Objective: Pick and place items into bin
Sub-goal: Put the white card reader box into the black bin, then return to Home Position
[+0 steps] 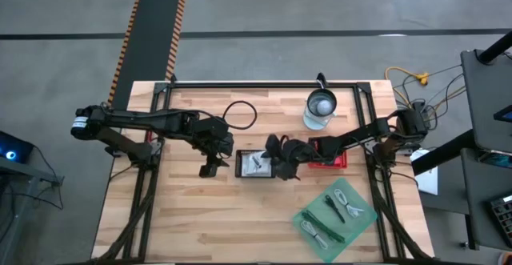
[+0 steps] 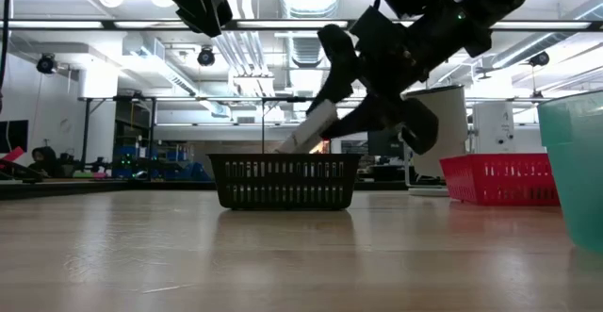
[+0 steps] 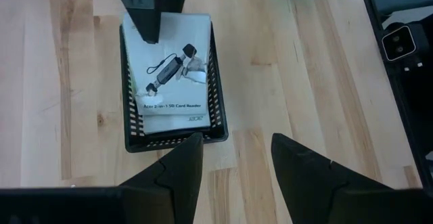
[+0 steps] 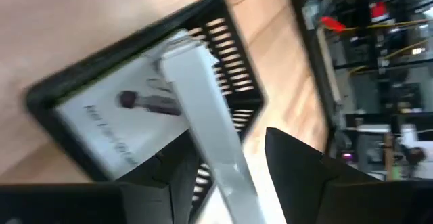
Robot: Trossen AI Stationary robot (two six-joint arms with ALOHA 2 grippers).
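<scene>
A drop is judged under way: a white card [image 4: 210, 126] slants between the parted fingers of the right gripper [image 1: 282, 165], lower end inside the black bin [image 1: 254, 163] — a clean retreat upward is called for next. The left gripper [image 1: 210, 167] is parked beside the bin, fingers apart and empty.

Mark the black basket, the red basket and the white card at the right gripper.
black basket [image 2: 283, 182]: low view, front wall.
red basket [image 2: 497, 178]: low view, front wall.
white card [image 4: 215, 126]: right wrist view, mid-length.
</scene>
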